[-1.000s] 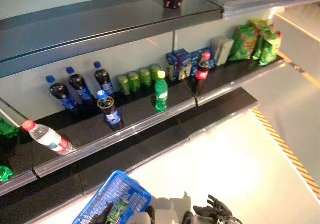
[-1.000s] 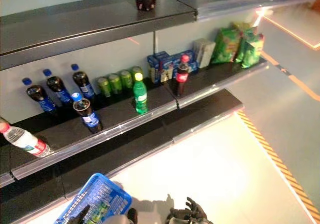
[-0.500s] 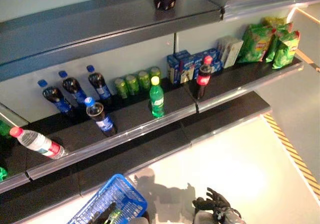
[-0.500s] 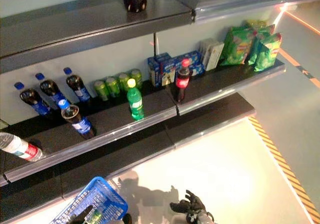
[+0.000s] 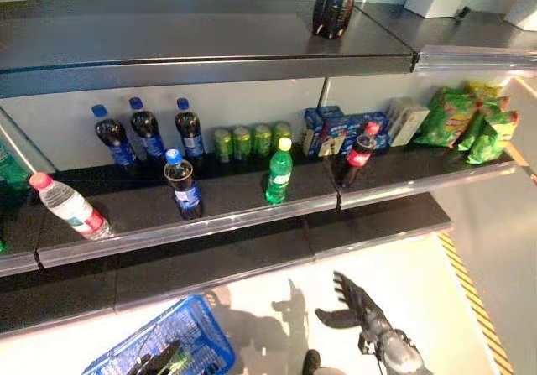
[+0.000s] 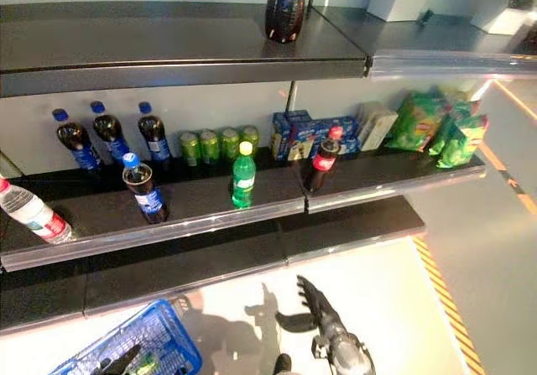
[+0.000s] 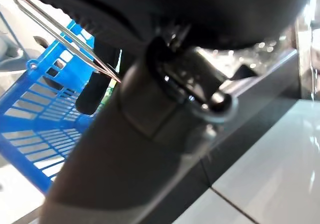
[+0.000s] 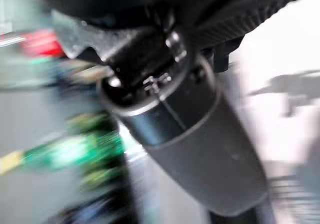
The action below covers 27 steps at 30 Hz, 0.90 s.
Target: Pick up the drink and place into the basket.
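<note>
Low at 6 o'clock of the head views, our right hand (image 5: 357,304) hangs over the pale floor (image 5: 419,283) with fingers spread straight and holding nothing. We cannot tell the left hand's fingers: only a dark shape shows at the basket (image 5: 197,329), which sits at 7 o'clock from the right hand, near it, hanging by its handle from the left hand, with something green inside that is too small to name.

Most drinks stand on the middle shelf (image 5: 252,195), well apart from the right hand and up at 11 to 12 o'clock from it. We judge the green bottle (image 5: 278,171) the likely drink: upright, long axis vertical, alone near the shelf's front lip, at roughly 11 o'clock from the hand. Red-capped cola bottle (image 5: 359,153) stands upright at 12 o'clock, near the shelf seam, about as close. Blue-capped cola bottle (image 5: 183,184) stands upright further off at 10 o'clock, in front of a row of three more by the back wall; a row of green cans (image 5: 252,140) sits behind the green bottle. Water bottle (image 5: 71,207) leans tilted at the far 9 o'clock end.

Which drink is meant we cannot tell from the task. Right hand is the free one and the nearer to both front bottles, so the reach should go up and forward from it, then back down toward 7 o'clock for the basket.
</note>
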Tool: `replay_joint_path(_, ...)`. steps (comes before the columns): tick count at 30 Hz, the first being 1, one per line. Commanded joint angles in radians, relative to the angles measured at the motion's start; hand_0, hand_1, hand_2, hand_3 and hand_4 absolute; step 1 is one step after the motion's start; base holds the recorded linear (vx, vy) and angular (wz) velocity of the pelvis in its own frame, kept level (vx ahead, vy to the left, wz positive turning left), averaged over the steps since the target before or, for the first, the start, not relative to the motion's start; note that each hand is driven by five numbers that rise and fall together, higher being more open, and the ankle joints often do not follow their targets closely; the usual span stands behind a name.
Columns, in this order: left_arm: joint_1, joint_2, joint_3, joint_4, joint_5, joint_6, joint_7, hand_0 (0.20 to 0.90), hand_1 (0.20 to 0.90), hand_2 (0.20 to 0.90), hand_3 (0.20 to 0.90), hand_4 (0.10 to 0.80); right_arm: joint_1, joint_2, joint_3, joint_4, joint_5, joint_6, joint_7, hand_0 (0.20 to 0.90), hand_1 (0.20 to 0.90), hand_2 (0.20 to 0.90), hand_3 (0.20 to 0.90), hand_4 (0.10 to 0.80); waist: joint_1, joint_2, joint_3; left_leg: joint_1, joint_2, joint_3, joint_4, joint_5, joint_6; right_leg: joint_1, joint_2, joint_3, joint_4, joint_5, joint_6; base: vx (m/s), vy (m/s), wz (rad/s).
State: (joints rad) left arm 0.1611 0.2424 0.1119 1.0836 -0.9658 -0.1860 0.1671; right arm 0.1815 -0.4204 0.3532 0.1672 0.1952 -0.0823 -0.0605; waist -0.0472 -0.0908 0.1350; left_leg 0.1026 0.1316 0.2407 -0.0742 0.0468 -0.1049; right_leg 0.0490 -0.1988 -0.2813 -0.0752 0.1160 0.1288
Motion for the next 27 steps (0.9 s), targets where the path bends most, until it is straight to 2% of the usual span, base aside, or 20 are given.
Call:
replay_joint_path(1,-0.049,-0.029,0.014,-0.051,0.026,-0.053,-0.064,0.300,0.300,0.300,0.200,0.100,-0.143,-0.144,-0.131,-0.224,-0.019,-0.125,-0.046,0.900,0.900,0.900,0.900,0.800,0.000,0.037,0.006,0.058,0.082,0.013,0.072,-0.077,-0.020,-0.066,-0.043,0.056,0.058,-0.006,0.071,0.000,0.000,0.00)
replay_joint_path(2,-0.048,-0.030,0.016,-0.048,0.027,-0.055,-0.066,0.300,0.300,0.300,0.200,0.100,-0.146,-0.152,-0.145,-0.241,-0.013,-0.135,-0.053,0.900,0.900,0.900,0.900,0.800,-0.001,0.037,0.006,0.059,0.082,0.014,0.074,-0.080,-0.019,-0.066,-0.043,0.057,0.059,-0.008,0.072,0.000,0.000,0.00)
replay_joint_path(3,-0.042,-0.039,0.026,-0.041,0.030,-0.057,-0.078,0.300,0.300,0.300,0.200,0.100,-0.169,-0.179,-0.207,-0.304,0.003,-0.166,-0.096,0.900,0.900,0.900,0.900,0.800,-0.003,0.039,0.003,0.067,0.082,0.020,0.080,-0.093,-0.016,-0.066,-0.044,0.061,0.064,-0.013,0.072,0.027,0.017,-0.03)
replay_joint_path(6,-0.040,-0.058,0.038,-0.031,0.049,-0.061,-0.091,0.300,0.300,0.300,0.200,0.100,-0.215,-0.214,-0.329,-0.387,0.044,-0.176,-0.197,0.900,0.900,0.900,0.900,0.800,-0.002,0.047,-0.004,0.077,0.083,0.023,0.092,-0.112,-0.012,-0.064,-0.042,0.064,0.077,-0.029,0.068,0.055,0.020,-0.13)
replay_joint_path(11,-0.032,-0.070,0.043,-0.019,0.081,-0.069,-0.096,0.300,0.300,0.300,0.200,0.100,-0.279,-0.218,-0.428,-0.380,0.074,-0.170,-0.362,0.900,0.900,0.900,0.900,0.800,0.021,0.055,-0.011,0.077,0.084,0.014,0.117,-0.130,-0.014,-0.054,-0.049,0.045,0.101,-0.049,0.063,0.086,-0.003,-0.05)
replay_joint_path(15,-0.028,-0.057,0.045,-0.012,0.111,-0.062,-0.102,0.300,0.300,0.300,0.200,0.100,-0.347,-0.222,-0.453,-0.317,0.089,-0.128,-0.461,0.900,0.900,0.900,0.900,0.800,0.051,0.057,-0.004,0.055,0.079,-0.008,0.161,-0.139,-0.015,-0.058,-0.062,0.021,0.136,-0.061,0.059,0.093,-0.028,0.01)
replay_joint_path(19,-0.041,-0.045,0.032,-0.023,0.116,-0.049,-0.091,0.300,0.300,0.300,0.200,0.100,-0.407,-0.210,-0.457,-0.281,0.091,-0.136,-0.531,0.900,0.900,0.900,0.900,0.800,0.065,0.058,0.030,0.000,0.078,-0.032,0.255,-0.167,-0.014,-0.094,-0.081,0.007,0.205,-0.077,0.056,0.044,-0.029,0.17)
replay_joint_path(24,-0.083,-0.028,-0.024,-0.077,0.073,-0.037,-0.066,0.300,0.300,0.300,0.200,0.100,-0.522,-0.196,-0.424,-0.260,0.067,-0.153,-0.581,0.900,0.900,0.900,0.900,0.800,0.067,0.071,0.117,-0.131,0.074,-0.067,0.392,-0.203,-0.004,-0.198,-0.109,0.032,0.317,-0.099,0.050,-0.088,-0.001,0.16)
replay_joint_path(27,-0.135,-0.008,-0.081,-0.140,0.002,-0.047,-0.051,0.300,0.300,0.300,0.200,0.100,-0.649,-0.202,-0.384,-0.207,0.084,-0.173,-0.623,0.900,0.900,0.900,0.900,0.800,0.077,0.085,0.208,-0.238,0.070,-0.095,0.467,-0.208,0.007,-0.293,-0.131,0.055,0.395,-0.106,0.052,-0.253,0.019,0.18)
